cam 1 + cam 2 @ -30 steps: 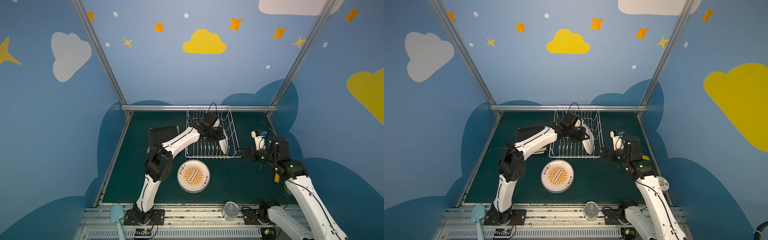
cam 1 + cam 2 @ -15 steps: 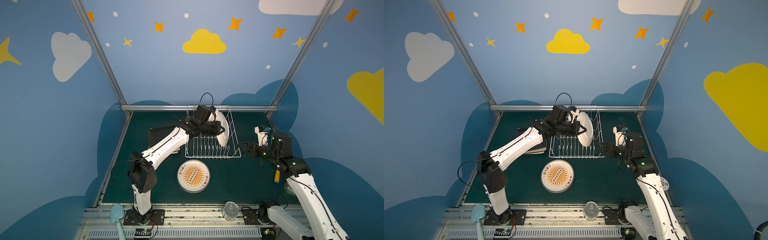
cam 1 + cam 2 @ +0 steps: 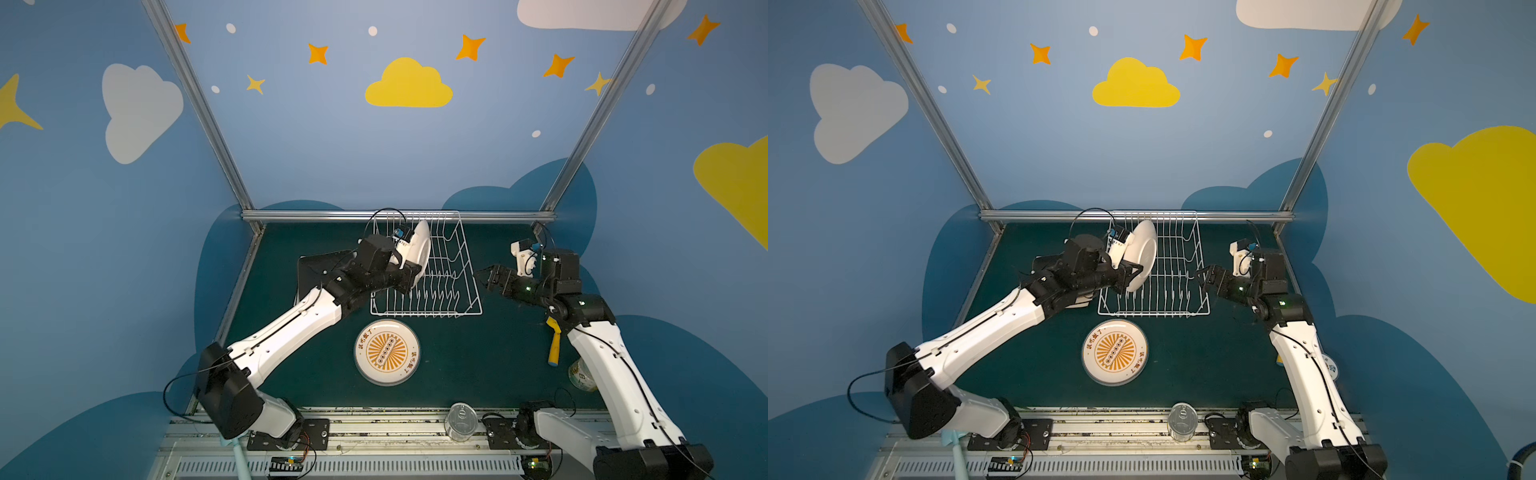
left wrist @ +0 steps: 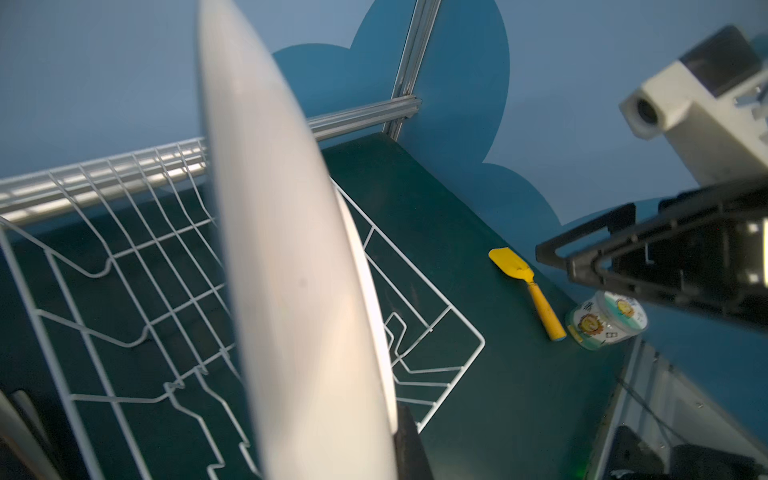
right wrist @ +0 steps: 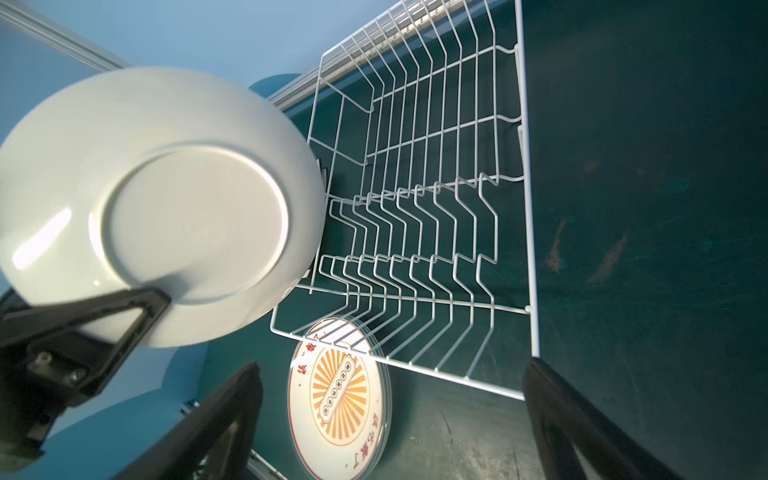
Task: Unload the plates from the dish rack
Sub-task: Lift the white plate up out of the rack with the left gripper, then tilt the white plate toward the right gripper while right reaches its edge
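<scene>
Where the desk comes nearest me, sunburst plates (image 3: 386, 352): stacked flat, orange print up, just in front of the rack's near rim.
Right tool (image 3: 482, 279): jaws spread wide on nothing, just beside the rack's right wall. Over the past second it opened the last bit and drew back slightly.
Left tool (image 3: 412, 275): clamped on the lower rim of the white plate (image 3: 420, 249).
What changed: a second ago that plate sat low among the prongs near the rack's right front. Now it hangs on edge, clear above the rack's left side.
Black square plate (image 3: 313, 268): flat on the desk left of the rack, partly under the left arm.
Dish rack (image 3: 428, 315): no plate left in it (so I'd judge only the set-down remains).
Plate's look: round and glossy, with a plain white back and a raised foot ring. I can't make out any print.
</scene>
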